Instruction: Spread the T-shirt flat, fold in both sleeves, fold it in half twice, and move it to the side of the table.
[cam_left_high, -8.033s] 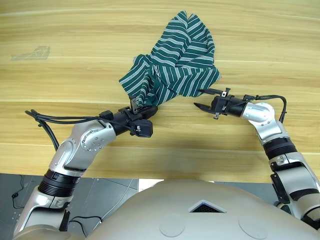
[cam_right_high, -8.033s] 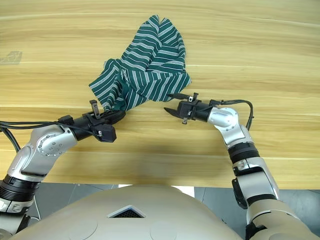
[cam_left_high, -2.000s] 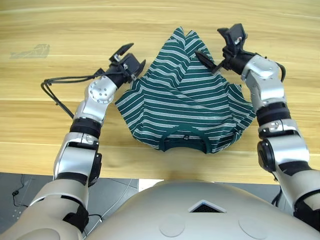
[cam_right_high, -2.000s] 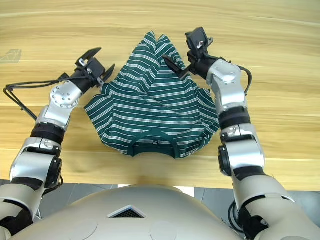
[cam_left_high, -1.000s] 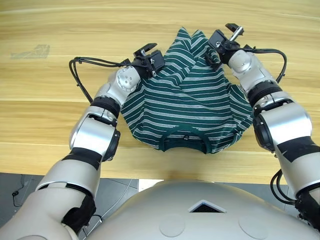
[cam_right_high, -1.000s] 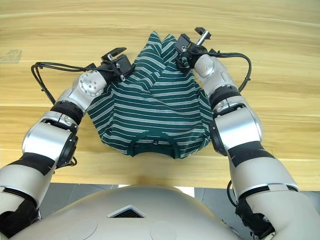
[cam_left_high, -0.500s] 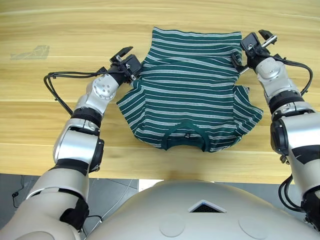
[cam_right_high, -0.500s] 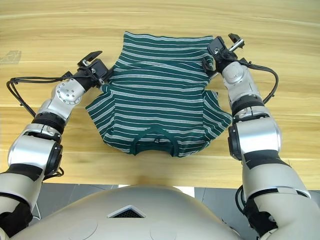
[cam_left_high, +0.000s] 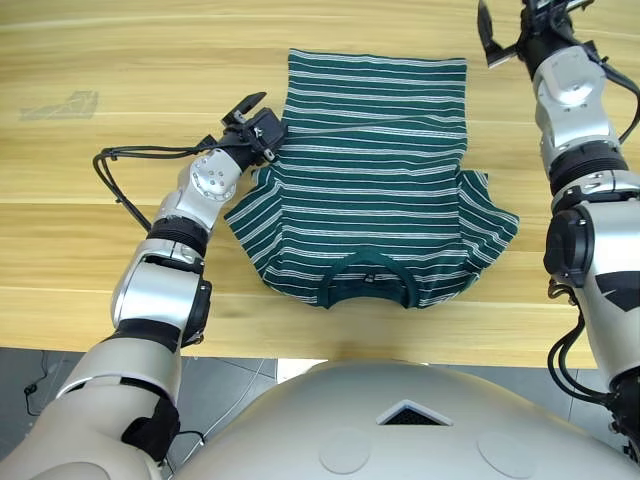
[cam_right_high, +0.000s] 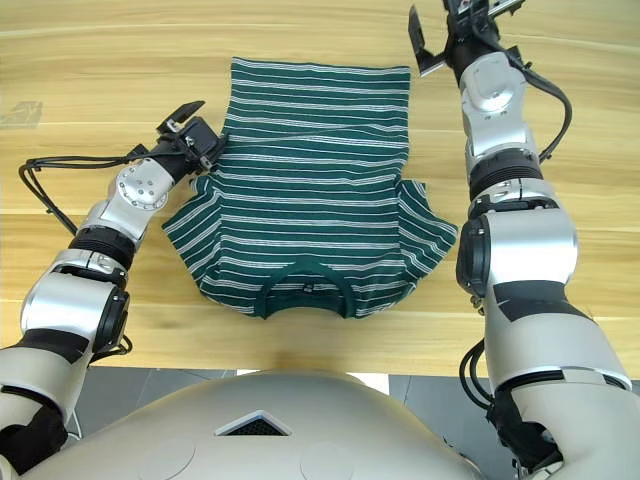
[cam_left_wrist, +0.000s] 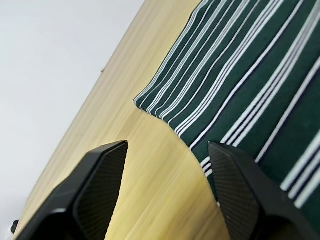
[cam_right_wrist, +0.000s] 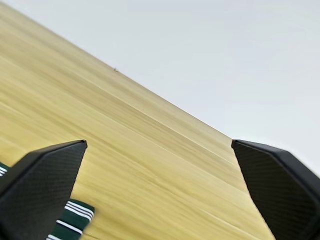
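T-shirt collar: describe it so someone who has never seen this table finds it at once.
On the wooden table lies a dark green T-shirt with thin white stripes, spread out. Its collar sits in the middle of the edge nearest the robot: a plain green curved band, the only part without stripes.

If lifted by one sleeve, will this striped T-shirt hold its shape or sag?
Likely floppy: the T-shirt lies flat on the table with soft creases, so a lifted part should sag. Probably light, as thin cloth. Pushed, it may bunch rather than slide, as the rumpled sleeve hints.
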